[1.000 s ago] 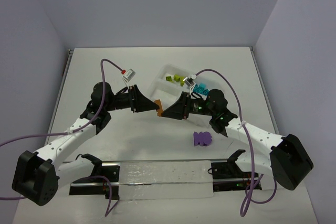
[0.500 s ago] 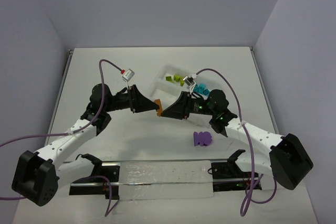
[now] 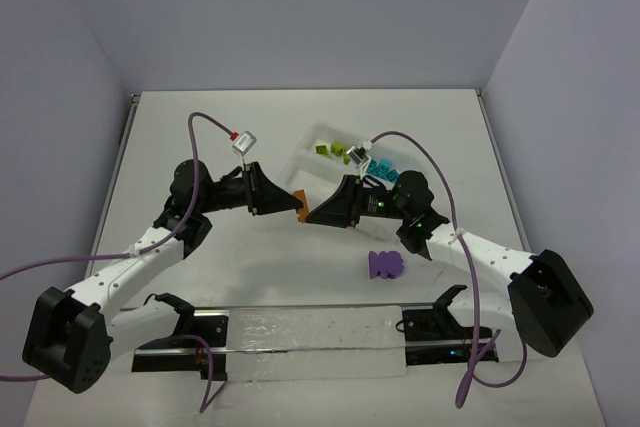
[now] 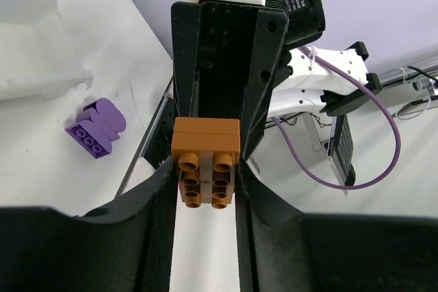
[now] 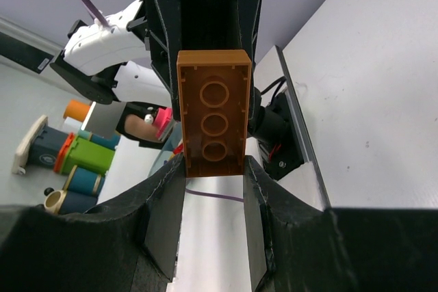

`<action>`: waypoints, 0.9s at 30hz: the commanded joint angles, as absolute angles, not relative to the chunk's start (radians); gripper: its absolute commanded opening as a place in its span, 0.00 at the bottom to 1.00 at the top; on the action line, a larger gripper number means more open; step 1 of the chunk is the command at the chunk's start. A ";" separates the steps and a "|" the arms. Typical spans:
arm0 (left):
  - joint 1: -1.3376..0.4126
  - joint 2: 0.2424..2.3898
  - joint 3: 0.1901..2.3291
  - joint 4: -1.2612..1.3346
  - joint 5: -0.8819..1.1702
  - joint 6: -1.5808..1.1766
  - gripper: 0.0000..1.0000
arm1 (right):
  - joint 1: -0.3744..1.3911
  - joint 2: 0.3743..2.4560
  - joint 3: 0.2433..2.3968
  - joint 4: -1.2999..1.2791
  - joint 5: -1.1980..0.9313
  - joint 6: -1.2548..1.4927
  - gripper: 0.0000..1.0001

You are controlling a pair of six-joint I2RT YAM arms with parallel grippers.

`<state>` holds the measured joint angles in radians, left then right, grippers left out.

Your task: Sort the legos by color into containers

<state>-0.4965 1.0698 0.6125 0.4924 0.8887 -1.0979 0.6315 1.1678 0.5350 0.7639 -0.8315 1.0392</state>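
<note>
- The left gripper [image 4: 205,184] is clamped on the studded end of the orange-brown clump [image 4: 206,158]. The right gripper [image 5: 212,169] pinches the same clump's hollow underside, and the two meet nose to nose above the table [image 3: 200,127].
- The step looks like parting stuck bricks. Pull steadily across the seam, perhaps with a slight tilt, and keep both grips firm so neither piece drops.
- The clump is glossy, with paired round studs and a thin seam near one end.
- The white tray [image 3: 303,159] lies at 1 o'clock from it, holding lime bricks [image 3: 340,150] and teal bricks [image 3: 381,167].
- A purple clump [image 3: 385,264] lies at 4 o'clock.
</note>
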 commanded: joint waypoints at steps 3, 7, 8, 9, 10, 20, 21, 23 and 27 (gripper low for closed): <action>-0.499 1.058 0.621 0.554 0.883 -1.111 0.00 | 0.641 1.173 0.537 0.845 -0.856 1.040 0.00; -0.499 1.051 0.608 0.576 0.887 -1.123 0.00 | 0.638 1.168 0.531 0.845 -0.846 1.040 0.00; -0.499 1.046 0.605 0.578 0.886 -1.123 0.00 | 0.636 1.165 0.529 0.845 -0.842 1.041 0.00; -0.499 1.041 0.602 0.579 0.885 -1.124 0.00 | 0.633 1.162 0.526 0.845 -0.838 1.041 0.00; -0.499 1.037 0.598 0.578 0.885 -1.124 0.00 | 0.632 1.160 0.525 0.846 -0.836 1.042 0.00; -0.491 1.019 0.583 0.575 0.888 -1.120 0.00 | 0.601 1.183 0.498 0.911 -0.792 1.109 0.00; -0.491 1.020 0.583 0.576 0.888 -1.122 0.00 | 0.600 1.188 0.497 0.925 -0.789 1.120 0.00; -0.490 1.017 0.582 0.577 0.887 -1.123 0.00 | 0.600 1.201 0.492 0.953 -0.783 1.134 0.00; -0.489 1.013 0.578 0.576 0.881 -1.123 0.00 | 0.600 1.231 0.488 1.010 -0.783 1.178 0.00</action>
